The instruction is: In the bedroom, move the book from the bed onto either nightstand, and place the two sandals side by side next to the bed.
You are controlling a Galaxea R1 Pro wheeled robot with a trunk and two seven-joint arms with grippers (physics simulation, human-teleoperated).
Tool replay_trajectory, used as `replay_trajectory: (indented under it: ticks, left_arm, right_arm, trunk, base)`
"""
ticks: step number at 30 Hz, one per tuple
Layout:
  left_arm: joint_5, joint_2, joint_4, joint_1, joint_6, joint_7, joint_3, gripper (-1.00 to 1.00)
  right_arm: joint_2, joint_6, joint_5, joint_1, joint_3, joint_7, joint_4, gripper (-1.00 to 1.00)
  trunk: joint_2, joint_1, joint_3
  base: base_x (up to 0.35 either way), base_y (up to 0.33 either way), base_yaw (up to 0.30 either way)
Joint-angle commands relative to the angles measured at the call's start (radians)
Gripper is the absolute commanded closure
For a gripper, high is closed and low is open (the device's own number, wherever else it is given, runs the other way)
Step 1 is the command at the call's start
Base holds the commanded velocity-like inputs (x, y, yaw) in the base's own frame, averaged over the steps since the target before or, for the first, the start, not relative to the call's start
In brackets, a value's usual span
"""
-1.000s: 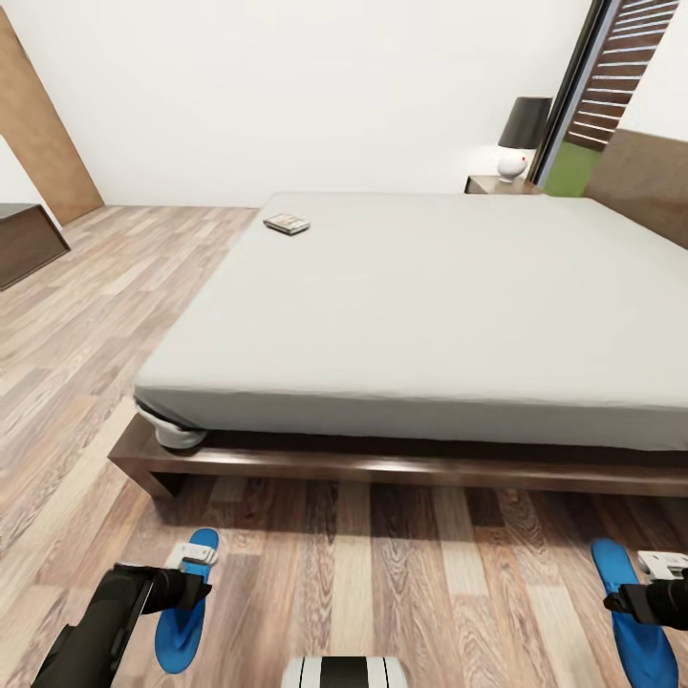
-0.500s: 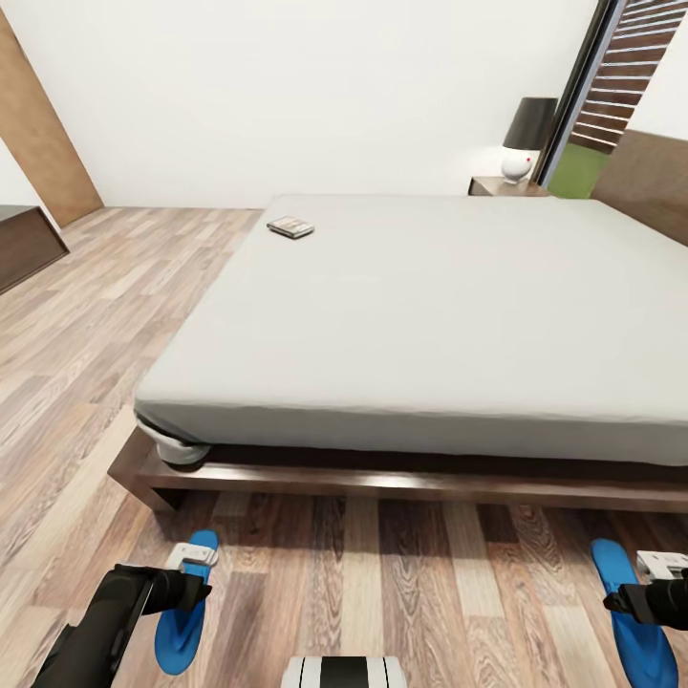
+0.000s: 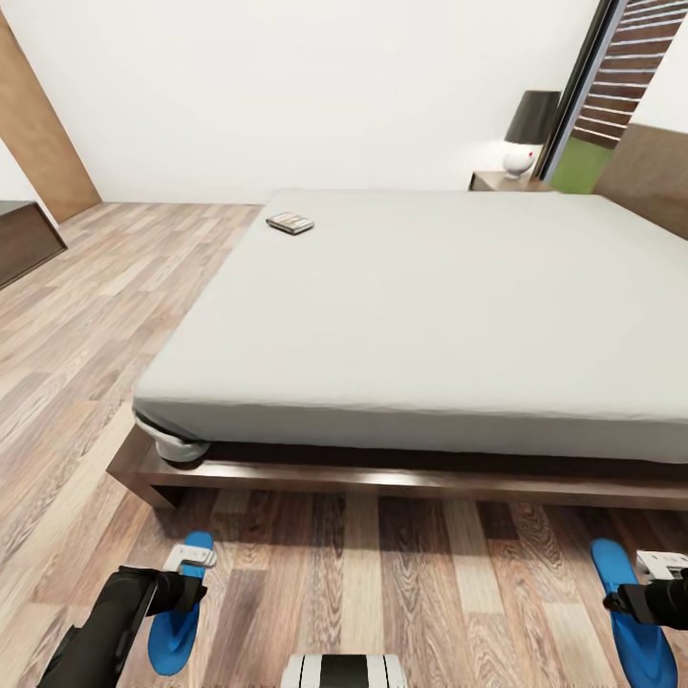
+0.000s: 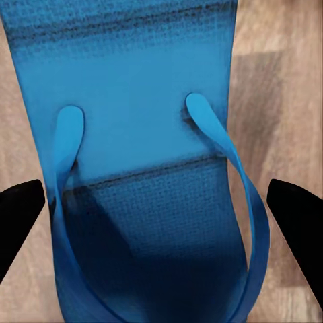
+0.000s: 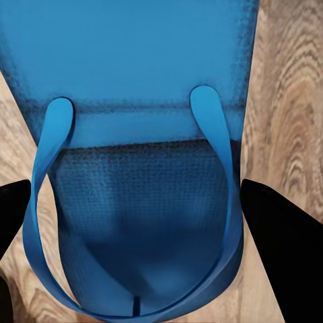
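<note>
A bright blue sandal (image 3: 172,626) hangs in my left gripper (image 3: 186,573) low over the wood floor; its straps (image 4: 222,155) sit between the two black fingers (image 4: 20,215). The other blue sandal (image 3: 631,621) is held the same way by my right gripper (image 3: 659,585), whose fingers (image 5: 282,229) flank its straps (image 5: 215,134). Just ahead lies the bed (image 3: 430,306), long side toward me. The small book (image 3: 290,223) rests on its far left corner. The nightstand (image 3: 497,180) stands beyond the bed's far side, near the headboard.
A dark-shaded lamp (image 3: 530,129) stands on the nightstand next to the tall window (image 3: 612,86). The bed's dark wooden frame (image 3: 382,478) juts out at floor level. A low dark cabinet (image 3: 24,239) and a wooden door panel (image 3: 43,124) are at the far left.
The whole view has shifted a little, so the bed sits slightly higher in the picture. Both sandals kept their places at the grippers.
</note>
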Motion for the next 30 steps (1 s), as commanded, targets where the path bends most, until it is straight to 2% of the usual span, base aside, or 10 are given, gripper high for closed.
replay_trajectory:
  ticks: [1, 30]
  left_arm:
    - [-0.011, -0.001, -0.001, -0.001, 0.002, -0.01, 0.002, 1.0]
    - [-0.012, -0.004, -0.001, -0.001, -0.001, -0.009, 0.0, 1.0]
  right_arm:
    - [0.0, 0.002, 0.01, -0.001, -0.002, 0.008, -0.001, 1.0]
    - [0.002, 0.001, 0.01, -0.001, -0.002, 0.007, -0.001, 1.0]
  trunk:
    - [-0.001, 0.0, -0.005]
    - [-0.007, 0.013, -0.117]
  base:
    - [0.0, 0.0, 0.0]
    - [0.0, 0.0, 0.0]
